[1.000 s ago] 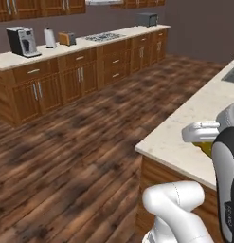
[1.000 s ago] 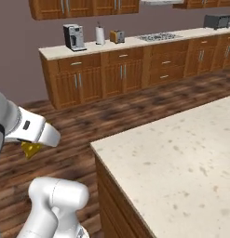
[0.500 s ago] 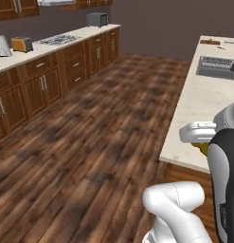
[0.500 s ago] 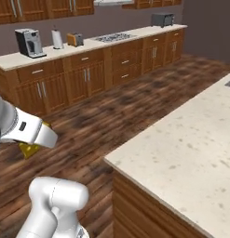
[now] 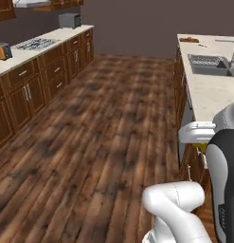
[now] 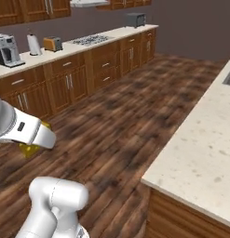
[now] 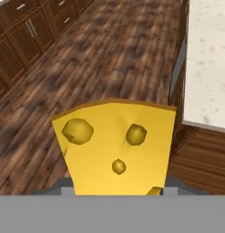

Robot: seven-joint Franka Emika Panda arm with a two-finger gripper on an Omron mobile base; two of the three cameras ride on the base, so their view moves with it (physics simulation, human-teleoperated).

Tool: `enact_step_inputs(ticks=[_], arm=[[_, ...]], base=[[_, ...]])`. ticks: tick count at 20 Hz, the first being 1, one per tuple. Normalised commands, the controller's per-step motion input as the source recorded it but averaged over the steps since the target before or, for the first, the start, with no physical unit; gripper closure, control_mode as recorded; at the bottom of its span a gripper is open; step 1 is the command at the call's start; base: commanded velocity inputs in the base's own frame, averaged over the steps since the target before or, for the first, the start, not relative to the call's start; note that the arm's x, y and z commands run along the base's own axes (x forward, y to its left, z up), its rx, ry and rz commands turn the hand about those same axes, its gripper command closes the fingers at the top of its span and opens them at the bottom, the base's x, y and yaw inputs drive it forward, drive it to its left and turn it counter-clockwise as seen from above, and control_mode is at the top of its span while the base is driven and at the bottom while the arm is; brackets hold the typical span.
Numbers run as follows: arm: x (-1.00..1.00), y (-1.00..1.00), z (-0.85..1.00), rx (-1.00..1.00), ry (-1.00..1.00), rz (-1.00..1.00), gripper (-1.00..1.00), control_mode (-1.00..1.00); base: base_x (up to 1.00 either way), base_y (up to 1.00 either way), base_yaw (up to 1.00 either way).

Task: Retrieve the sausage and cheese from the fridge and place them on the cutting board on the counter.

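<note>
The cheese (image 7: 118,145), a bright yellow wedge with holes, sits between my gripper's (image 7: 117,187) jaws, which are shut on it. In the right base view the white hand (image 6: 28,132) hangs over the wooden floor with yellow cheese (image 6: 30,149) poking out beneath it. A sliver of cheese (image 5: 202,150) also shows under the hand in the left base view, beside the counter (image 5: 208,95). The cutting board (image 5: 188,40) lies at the counter's far end. A tiny dark thing (image 5: 202,45) next to it may be the sausage; it is too small to tell. The fridge is out of view.
A sink (image 5: 208,64) is set into the counter between me and the board. Across the floor runs a second counter with a toaster (image 6: 52,43), stove (image 6: 91,39), microwave (image 6: 135,19) and coffee machine (image 6: 5,49). Open wooden floor (image 5: 104,123) lies between.
The whole picture has shifted: the base has turned, so the far cabinets slid left and the counter with sink and cutting board came into view. The cheese stays in the gripper.
</note>
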Motion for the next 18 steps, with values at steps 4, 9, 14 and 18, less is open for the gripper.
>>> enact_step_inputs(ticks=[4, 9, 14, 18], arm=[[0.0, 0.0, 0.0, 0.0, 0.0, 0.0, 1.0, 1.0], [0.0, 0.0, 0.0, 0.0, 0.0, 0.0, 1.0, 1.0], [0.0, 0.0, 0.0, 0.0, 0.0, 0.0, 1.0, 1.0], [0.0, 0.0, 0.0, 0.0, 0.0, 0.0, 1.0, 1.0]], base=[[1.0, 1.0, -0.37], [1.0, 0.94, -0.48], [1.0, 0.94, -0.49], [1.0, 0.93, -0.46]])
